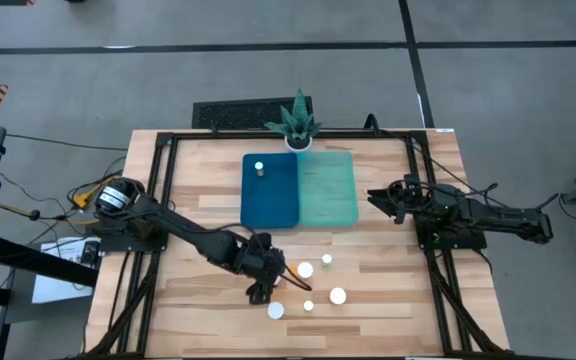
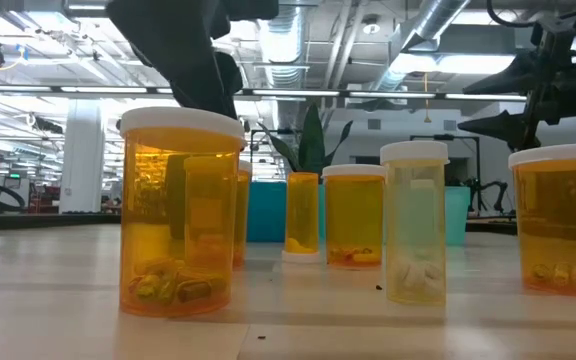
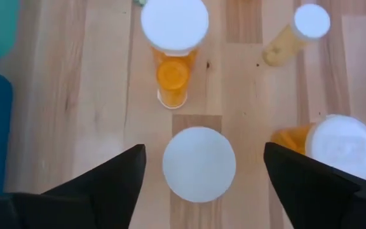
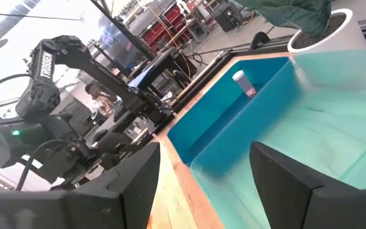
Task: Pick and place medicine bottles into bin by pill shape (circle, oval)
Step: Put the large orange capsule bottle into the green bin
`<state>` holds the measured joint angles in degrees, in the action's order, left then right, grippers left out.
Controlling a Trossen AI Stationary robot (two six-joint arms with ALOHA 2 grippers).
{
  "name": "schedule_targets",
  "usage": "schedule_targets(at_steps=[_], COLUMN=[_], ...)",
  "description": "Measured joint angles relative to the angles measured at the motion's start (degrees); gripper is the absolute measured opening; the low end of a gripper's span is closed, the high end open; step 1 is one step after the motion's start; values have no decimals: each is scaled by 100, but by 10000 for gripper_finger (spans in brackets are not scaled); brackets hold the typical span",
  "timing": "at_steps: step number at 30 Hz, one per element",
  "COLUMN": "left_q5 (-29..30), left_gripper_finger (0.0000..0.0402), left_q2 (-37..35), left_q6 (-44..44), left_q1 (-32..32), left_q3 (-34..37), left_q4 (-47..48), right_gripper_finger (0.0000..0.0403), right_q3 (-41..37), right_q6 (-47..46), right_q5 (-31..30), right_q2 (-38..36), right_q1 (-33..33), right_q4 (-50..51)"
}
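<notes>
While the left pincer hangs over the lower middle of the high view, a cluster of medicine bottles stands on the desk just to its right, showing there mostly as small white caps. In the left wrist view its fingers are spread wide to either side of one round white cap, touching nothing; the amber body below that cap is hidden. Another bottle at that frame's lower right is cut off by a finger. From the low view the bottles are amber with white caps, pills lying at their bottoms; pill shapes are hard to make out. One paler bottle holds white pills. A lone bottle stands in the dark blue bin, beside the light teal bin. A potted plant sits above the bins. At the right of the high view, the right pincer waits with its fingers apart, empty.
</notes>
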<state>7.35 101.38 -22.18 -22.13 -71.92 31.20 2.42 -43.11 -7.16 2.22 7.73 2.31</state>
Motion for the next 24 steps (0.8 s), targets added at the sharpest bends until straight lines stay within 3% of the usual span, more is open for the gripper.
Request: schedule_targets(at_steps=[5, 24], left_q5=[-77, -217], left_gripper_finger=[342, 336], left_q2=[0, 557], left_q6=[7, 464], left_q1=[2, 8], left_q3=[0, -48], left_q4=[97, -166], right_gripper_finger=[255, 255], right_q3=[0, -17], right_q6=[0, 1], right_q5=[2, 11], right_q2=[-2, 14], right_q1=[0, -18], right_q4=[2, -84])
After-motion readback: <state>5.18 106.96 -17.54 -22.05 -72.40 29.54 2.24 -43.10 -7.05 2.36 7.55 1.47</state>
